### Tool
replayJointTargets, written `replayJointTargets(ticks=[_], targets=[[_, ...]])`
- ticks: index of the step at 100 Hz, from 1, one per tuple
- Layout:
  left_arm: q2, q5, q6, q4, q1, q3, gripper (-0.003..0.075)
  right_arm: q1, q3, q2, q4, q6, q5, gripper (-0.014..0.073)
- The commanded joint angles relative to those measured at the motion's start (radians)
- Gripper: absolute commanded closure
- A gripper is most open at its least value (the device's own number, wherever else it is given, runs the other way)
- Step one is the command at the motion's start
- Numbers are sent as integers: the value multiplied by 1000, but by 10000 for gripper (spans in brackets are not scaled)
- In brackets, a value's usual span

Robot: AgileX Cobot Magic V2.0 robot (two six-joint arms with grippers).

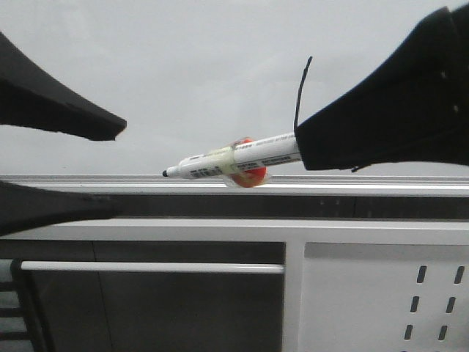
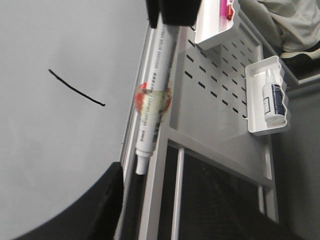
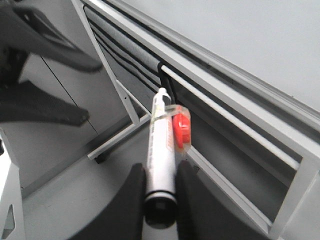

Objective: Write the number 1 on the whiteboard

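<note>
The whiteboard [image 1: 183, 66] fills the upper front view, with a silver rail [image 1: 220, 183] along its lower edge. The number 1 [image 1: 300, 92] is a thin black, slightly curved stroke on it, also in the left wrist view [image 2: 75, 88]. My right gripper [image 1: 304, 150] is shut on a white marker pen [image 1: 234, 163] with an orange tag. The pen lies nearly level, its black tip pointing left in front of the rail, below and left of the stroke. My left gripper [image 1: 121, 167] is open and empty, just left of the tip. The right wrist view shows the pen [image 3: 162, 145] clamped between the fingers.
A white perforated metal panel [image 1: 381, 301] stands below the rail at right, with a white frame bar [image 1: 146, 267] beside it. In the left wrist view, white trays hang on the panel [image 2: 215, 75]; one holds a small bottle [image 2: 270, 97]. A person's clothing [image 2: 290, 25] shows beyond.
</note>
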Motion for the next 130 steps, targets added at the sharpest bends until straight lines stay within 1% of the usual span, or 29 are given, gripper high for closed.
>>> replayJointTargets(ticks=[1,8,33,51,60,85,105,130], targets=[[26,-97,-4,-4,-7,-34,399,-3,-37,-5,35,-1,-6,644],[55,-125,-2,7,-7,-38,399,-3,-37,-5,42,-1,10,644],[119,-108,56,21,-7,-105,400,-3,-37,-5,49,-1,18,644],[131,-45,76,23,-7,-146,400,-3,-37,-5,63,-1,18,644],[153,-29,101,51,-7,-147,400,-3,-37,-5,77,-1,19,644],[213,-23,106,65,-7,-175,400,-3,-37,-5,93,-1,46,644],[216,-18,106,65,-7,-220,405,-3,-37,-5,93,-1,47,644],[216,-14,106,65,-7,-221,405,-3,-37,-5,93,-1,41,644]])
